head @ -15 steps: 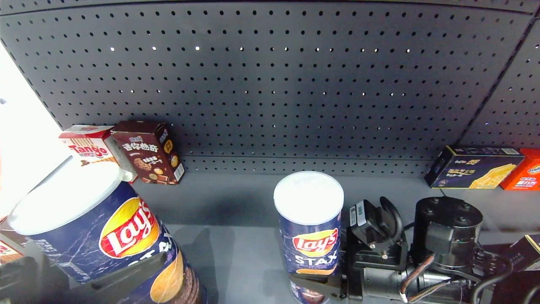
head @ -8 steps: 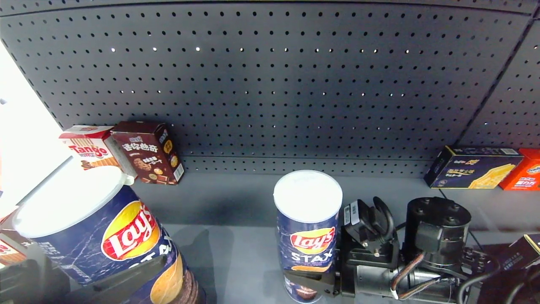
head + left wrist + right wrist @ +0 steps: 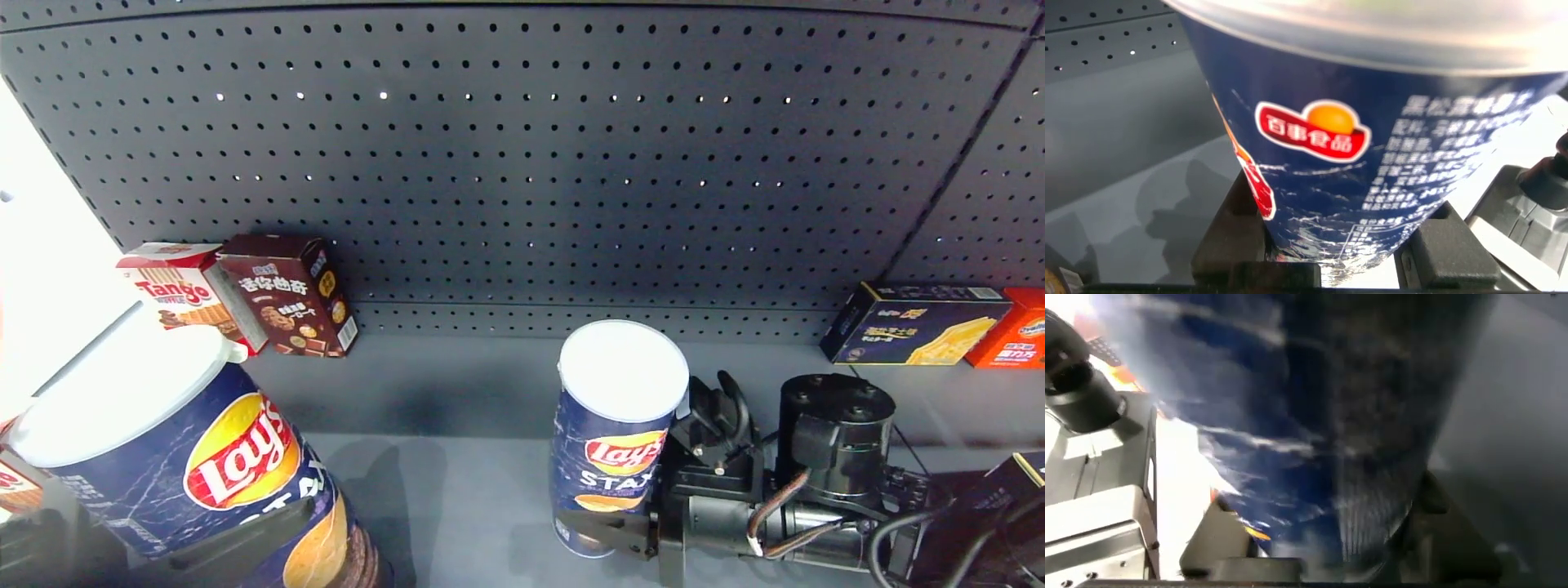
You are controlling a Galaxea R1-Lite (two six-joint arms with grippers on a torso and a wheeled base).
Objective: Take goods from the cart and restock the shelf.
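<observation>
While only left gripper grips its chip can, white lids sit shut, so contents unseen. Left gripper closed around left can, low at shelf's left front, can bottom cut off by frame. Right gripper opening around right can mid-shelf, top leaning slightly rightward; whether base touches shelf, cannot tell. Against pegboard: wafer box just beside brown cookie box at left; dark blue box, orange box at right, orange one cut by edge. Boxes closed.
</observation>
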